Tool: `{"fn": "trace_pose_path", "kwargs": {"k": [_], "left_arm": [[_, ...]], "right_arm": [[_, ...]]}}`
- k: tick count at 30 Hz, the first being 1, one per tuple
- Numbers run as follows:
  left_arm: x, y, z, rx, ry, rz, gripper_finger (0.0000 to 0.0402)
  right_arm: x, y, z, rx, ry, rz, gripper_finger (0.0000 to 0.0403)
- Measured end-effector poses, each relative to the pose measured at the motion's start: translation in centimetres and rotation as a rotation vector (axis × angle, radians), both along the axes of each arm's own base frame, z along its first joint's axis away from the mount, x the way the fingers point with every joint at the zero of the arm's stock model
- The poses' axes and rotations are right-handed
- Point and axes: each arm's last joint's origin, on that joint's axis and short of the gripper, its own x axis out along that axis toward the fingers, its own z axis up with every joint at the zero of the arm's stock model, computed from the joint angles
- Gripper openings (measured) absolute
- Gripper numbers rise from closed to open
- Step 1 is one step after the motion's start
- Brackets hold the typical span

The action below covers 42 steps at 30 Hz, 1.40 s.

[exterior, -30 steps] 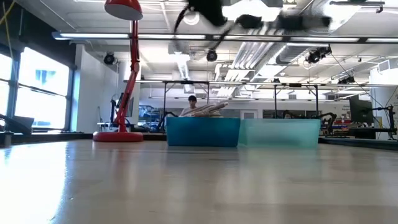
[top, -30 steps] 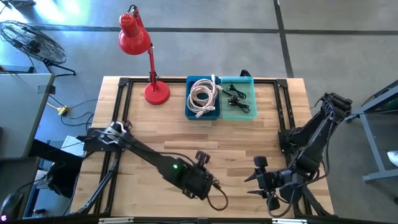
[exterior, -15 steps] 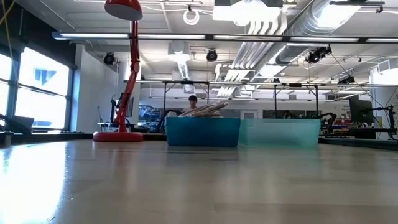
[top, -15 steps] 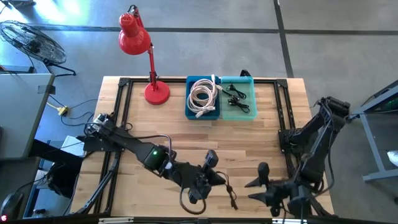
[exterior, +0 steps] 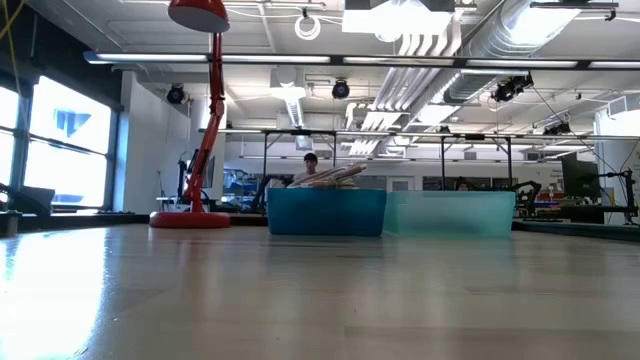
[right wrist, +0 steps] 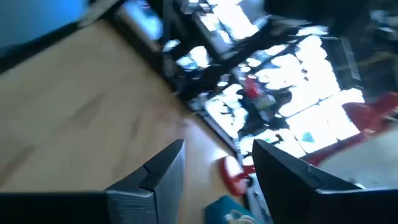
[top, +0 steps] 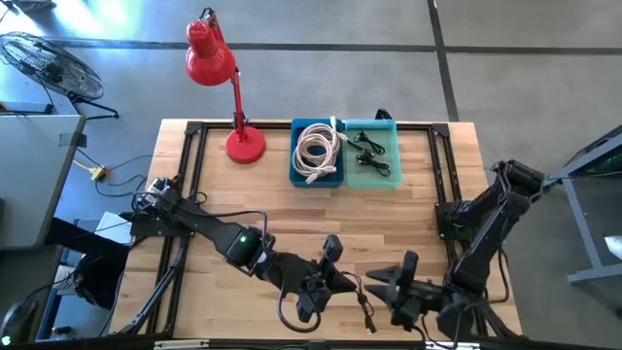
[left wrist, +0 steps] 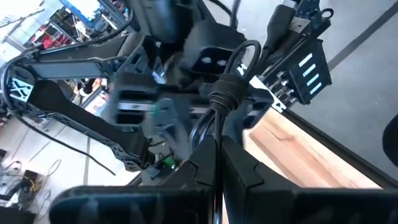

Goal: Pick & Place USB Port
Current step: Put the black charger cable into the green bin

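Grey concrete floor (top: 505, 87); standing fan (top: 44, 63) beside table; ceiling ducts (exterior: 440, 40); left-side windows (exterior: 60, 140).

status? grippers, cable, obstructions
Left gripper shut on black USB cable, low over the table's near edge. Right gripper open, empty, facing it close by. Blue bin and teal bin at far edge; path between looks unobstructed.

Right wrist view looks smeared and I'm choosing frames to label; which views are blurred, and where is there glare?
Right wrist view: motion-smeared throughout, the red desk lamp a smudge, windows blown out. Left wrist view: the black bundled cable fairly sharp, the arm behind it blurred. Low view: sharp, ceiling lights glaring, sheen on the wooden table. High view: even, crisp.
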Motion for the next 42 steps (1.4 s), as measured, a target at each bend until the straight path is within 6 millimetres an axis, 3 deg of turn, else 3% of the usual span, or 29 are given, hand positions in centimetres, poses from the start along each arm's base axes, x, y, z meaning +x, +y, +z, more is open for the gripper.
{"fn": "trace_pose_path", "kwargs": {"k": [9, 24, 42], "left_arm": [[0.0, 0.0, 0.0, -0.012, 0.004, 0.011, 0.0001], [0.0, 0.2, -0.3, -0.022, 0.023, 0.066, 0.0001], [0.0, 0.2, -0.1, -0.032, 0.015, 0.075, 0.0001]], "right_arm": [[1.1, -0.2, 1.8, -0.136, -0.06, -0.029, 0.0181], [0.4, 1.0, 3.5, -0.284, -0.121, 0.172, 0.0181], [2.3, -0.3, 4.3, -0.389, -0.156, 0.178, 0.0181]]}}
